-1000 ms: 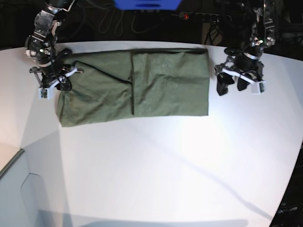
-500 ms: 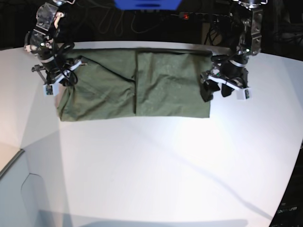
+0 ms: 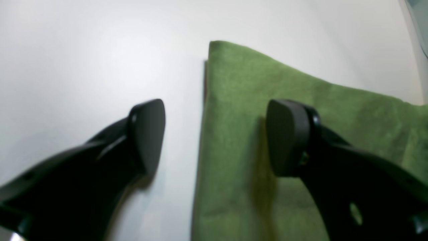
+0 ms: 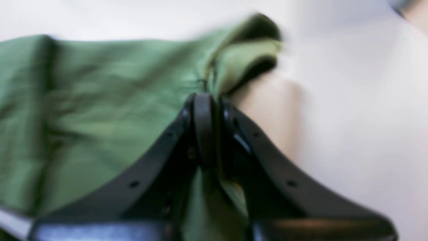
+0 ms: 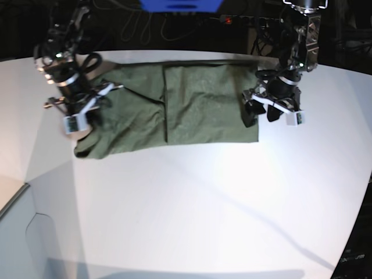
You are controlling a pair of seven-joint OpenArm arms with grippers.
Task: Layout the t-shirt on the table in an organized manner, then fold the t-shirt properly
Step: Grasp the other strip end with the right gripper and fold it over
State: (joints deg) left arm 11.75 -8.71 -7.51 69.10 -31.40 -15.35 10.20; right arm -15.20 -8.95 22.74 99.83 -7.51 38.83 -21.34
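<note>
the t-shirt (image 5: 174,104) lies near the far side of the white worktop (image 5: 203,215), already folded into a long band running side to side, with a crease down its middle. so the laying-out looks done, and i'd judge this to be partway through the folding.

the right hand (image 4: 207,100) is clenched on the cloth: from its wrist camera the two black fingers are pressed together with green fabric bunched between them, and a loose fold of the shirt curls up just beyond the tips. in the overhead view that end of the shirt looks rumpled and lifted off the worktop under the hand (image 5: 87,104), which fits a grip meant to carry that end over toward the middle.

the left hand (image 3: 214,134) is released, its fingers spread wide. one finger (image 3: 147,134) hangs over bare worktop, the other (image 3: 287,137) over the shirt, so the straight edge of the cloth runs between them. i'd take that placing as lining up to pinch this edge. whether the fingertips touch the surface i cannot tell; the shadows under them sit close.

this end of the shirt lies flat and square, so it should pick up cleanly. the risk is on the other end, where the bunching may leave an uneven fold.
</note>
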